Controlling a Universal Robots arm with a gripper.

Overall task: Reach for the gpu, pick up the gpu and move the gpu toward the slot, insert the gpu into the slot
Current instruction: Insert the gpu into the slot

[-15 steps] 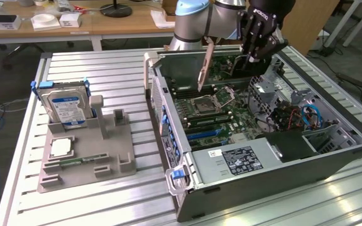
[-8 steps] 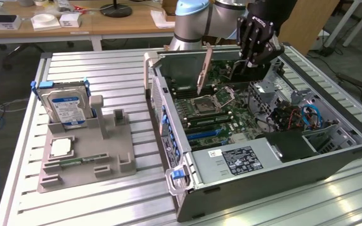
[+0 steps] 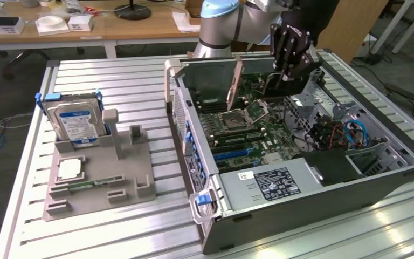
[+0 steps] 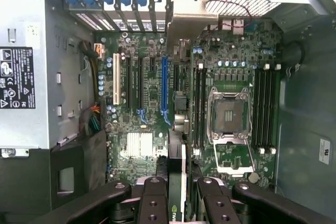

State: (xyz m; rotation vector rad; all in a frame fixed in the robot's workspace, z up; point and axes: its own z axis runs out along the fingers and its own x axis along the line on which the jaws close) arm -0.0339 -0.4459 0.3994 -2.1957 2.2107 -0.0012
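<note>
The gpu [image 4: 177, 203] is a thin dark card seen edge-on, clamped upright between the two fingers [image 4: 155, 195] of my claw [image 4: 179, 182], which is clenched on it. A small green logo shows on the card's edge. I hold it over the green board [image 4: 152, 51] inside an open computer case [image 3: 322, 183], near a long blue slot [image 4: 164, 90]; the card is not seated. An open processor socket [image 4: 229, 114] lies beside the card's line. In the exterior view the case lies on a slatted metal table [image 3: 121, 75]. Well apart, toward the exterior view's left, a grey holder [image 3: 131, 178] carries a blue-labelled drive [image 3: 77, 123] and a silver chip [image 3: 70, 168].
</note>
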